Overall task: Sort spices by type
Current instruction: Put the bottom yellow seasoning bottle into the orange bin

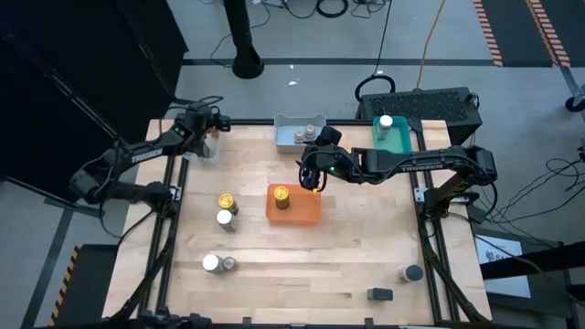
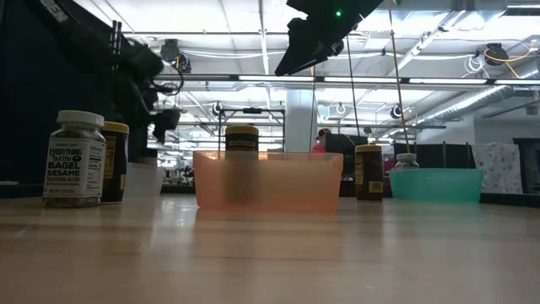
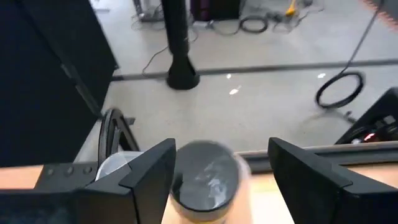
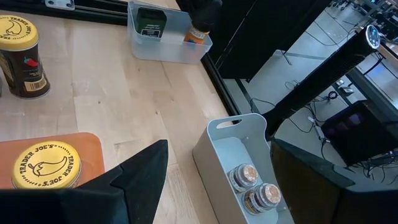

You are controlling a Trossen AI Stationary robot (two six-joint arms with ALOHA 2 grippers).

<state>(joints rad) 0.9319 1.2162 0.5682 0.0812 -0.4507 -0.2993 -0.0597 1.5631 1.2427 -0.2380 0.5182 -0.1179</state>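
My left gripper (image 1: 208, 139) is open over the clear tray (image 4: 163, 38) at the table's far left corner. A dark-lidded jar (image 3: 205, 180) shows blurred between its fingers, with a gap on one side. My right gripper (image 1: 309, 175) hangs open and empty above the far edge of the orange tray (image 1: 306, 212). A yellow-lidded jar (image 4: 43, 165) stands in that tray. The blue-grey tray (image 1: 288, 139) holds two jars (image 4: 254, 186). The teal tray (image 1: 395, 142) holds a white-lidded jar (image 1: 387, 121).
Loose jars stand on the table's left half: a yellow-lidded one (image 1: 227, 200), a white-lidded one (image 1: 224, 218), and one (image 1: 219, 263) near the near edge. A dark-lidded jar (image 1: 409, 273) and a small dark block (image 1: 379, 294) sit near the right corner. Another jar (image 4: 149, 22) stands in the clear tray.
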